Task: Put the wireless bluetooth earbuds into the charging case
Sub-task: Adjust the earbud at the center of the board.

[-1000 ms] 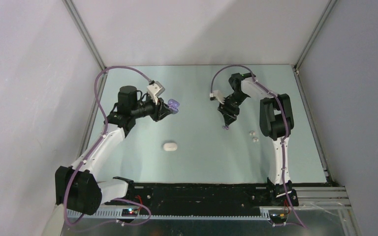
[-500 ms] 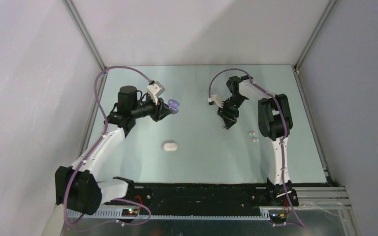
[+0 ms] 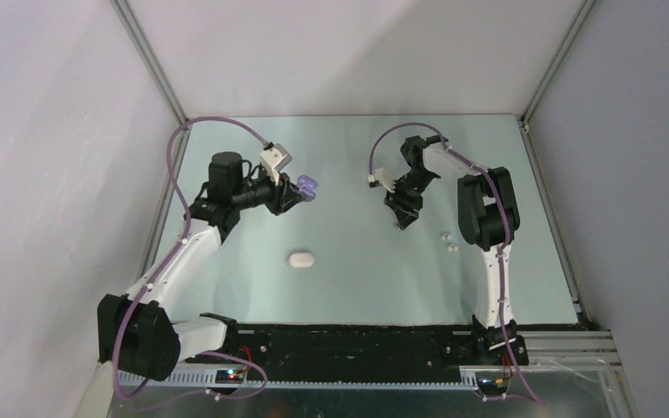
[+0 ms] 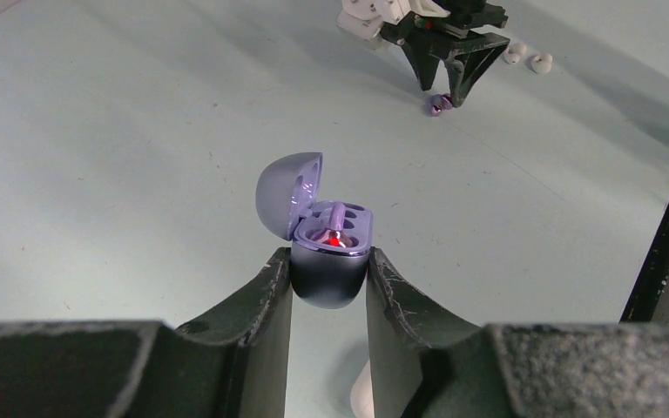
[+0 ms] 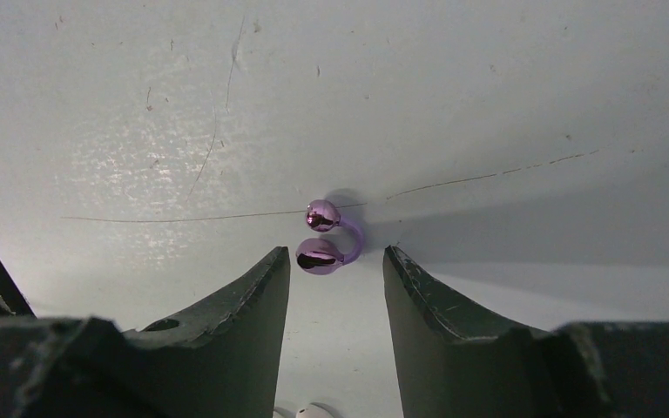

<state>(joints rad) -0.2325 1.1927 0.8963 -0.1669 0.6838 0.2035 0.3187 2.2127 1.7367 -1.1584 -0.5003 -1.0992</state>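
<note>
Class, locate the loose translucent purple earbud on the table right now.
The translucent purple earbud lies on the table right of centre, at the fingertips of the open right hand in the right wrist view, just left of two white earbuds.

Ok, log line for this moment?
left jaws: shut on open purple case | right jaws: open, tips flanking purple earbud on table, not gripped | white earbuds: loose on table

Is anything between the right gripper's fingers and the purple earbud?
Nothing. In the right wrist view, the purple earbud lies on bare table between the tips of the open right gripper, a gap either side.
</note>
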